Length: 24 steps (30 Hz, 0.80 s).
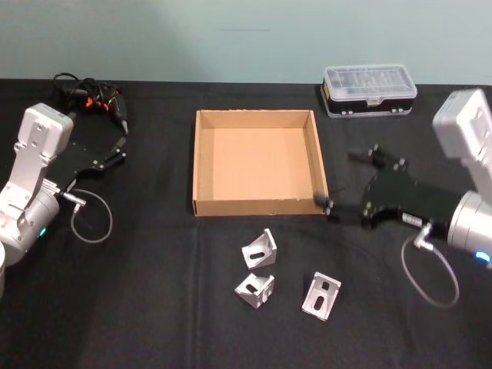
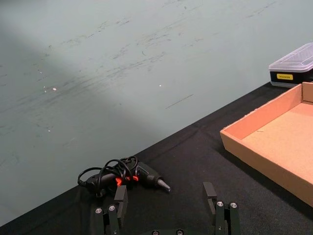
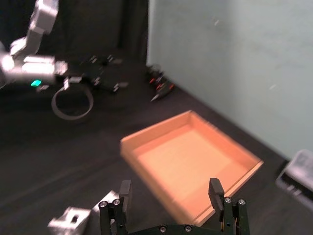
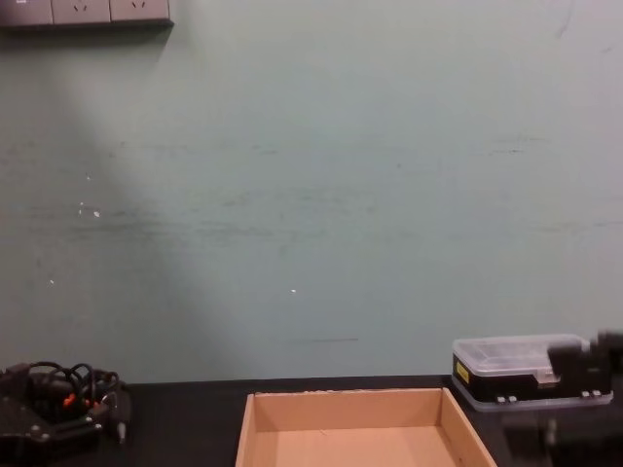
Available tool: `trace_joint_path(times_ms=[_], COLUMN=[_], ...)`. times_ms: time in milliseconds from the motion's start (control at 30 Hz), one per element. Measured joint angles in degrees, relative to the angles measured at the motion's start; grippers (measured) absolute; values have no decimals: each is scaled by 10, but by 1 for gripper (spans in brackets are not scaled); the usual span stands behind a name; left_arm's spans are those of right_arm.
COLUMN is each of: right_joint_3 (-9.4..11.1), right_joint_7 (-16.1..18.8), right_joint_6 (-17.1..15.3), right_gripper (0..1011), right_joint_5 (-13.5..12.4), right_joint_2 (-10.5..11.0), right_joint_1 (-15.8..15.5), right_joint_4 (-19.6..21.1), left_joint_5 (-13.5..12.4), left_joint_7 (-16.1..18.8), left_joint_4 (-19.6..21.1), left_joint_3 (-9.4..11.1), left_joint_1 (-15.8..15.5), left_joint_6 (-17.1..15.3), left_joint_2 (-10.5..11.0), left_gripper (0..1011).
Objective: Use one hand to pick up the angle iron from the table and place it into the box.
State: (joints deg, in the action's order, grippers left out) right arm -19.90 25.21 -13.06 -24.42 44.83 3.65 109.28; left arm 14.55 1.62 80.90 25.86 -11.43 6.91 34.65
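Closest to us, three angle irons [image 1: 260, 250] lie loose on the black surface [image 1: 138, 307], and none of them is held. Two sit close together just in front of the box's near wall. The rightmost angle iron [image 1: 322, 295] lies a little apart, on our right arm's side. We judge it the natural pick, since it lies within short reach of that arm.

Just beyond them our right gripper [image 1: 341, 181] hangs beside the near right corner of the box [image 1: 257, 206], its fingers [image 3: 215, 190] spread wide and holding nothing. The wide spread suits the job. A piece with two flat legs needs room for the fingers to drop either side of one leg before closing. In the right wrist view the box and two angle irons show beyond those fingers, so we take the gripper to be raised above the parts, with the pick not yet made.

The box is empty, its floor bare and its open side up. It sits in the middle, where either arm could reach it.

Farther off to the left, our left gripper [image 1: 119, 151] is parked well clear of the box, out of the working arm's way. Its fingers [image 2: 121, 196] are also wide and empty. At the far edge lie a corded hot glue gun and a clear-lidded plastic case [image 1: 369, 89], neither of them needed here.
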Motion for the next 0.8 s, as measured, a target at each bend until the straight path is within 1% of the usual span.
trace_joint_path(times_ms=[67,100,133,200,367,467,600,700,733,800], right_joint_3=[-2,-4,-4,-8,-17,-28,-38,-50,-50,-58], right_joint_7=[9,18,18,33,53,72,86,98,98,104], right_joint_6=[-7,-15,-15,-30,-47,-58,-66,-77,-77,-83], right_gripper=[1003,1002,1003,1003,1003,1003,1003,1002,1003,1003], right_joint_5=[-2,-5,-5,-11,-15,-15,-15,-16,-16,-16], right_joint_2=[3,7,7,16,29,42,50,58,58,62], right_joint_1=[-3,-7,-7,-12,-11,0,10,20,20,26], right_joint_4=[0,0,0,1,2,1,-1,-4,-4,-5], left_joint_5=[0,0,0,0,0,0,0,0,0,0], left_joint_7=[0,0,0,0,0,0,0,0,0,0], left_joint_4=[0,0,0,0,0,0,0,0,0,0], left_joint_3=[0,0,0,0,0,0,0,0,0,0], left_joint_1=[0,0,0,0,0,0,0,0,0,0], left_joint_6=[0,0,0,0,0,0,0,0,0,0], left_joint_2=[0,0,0,0,0,0,0,0,0,0], left_gripper=[1000,1000,1000,1000,1000,1000,1000,1000,1000,1000])
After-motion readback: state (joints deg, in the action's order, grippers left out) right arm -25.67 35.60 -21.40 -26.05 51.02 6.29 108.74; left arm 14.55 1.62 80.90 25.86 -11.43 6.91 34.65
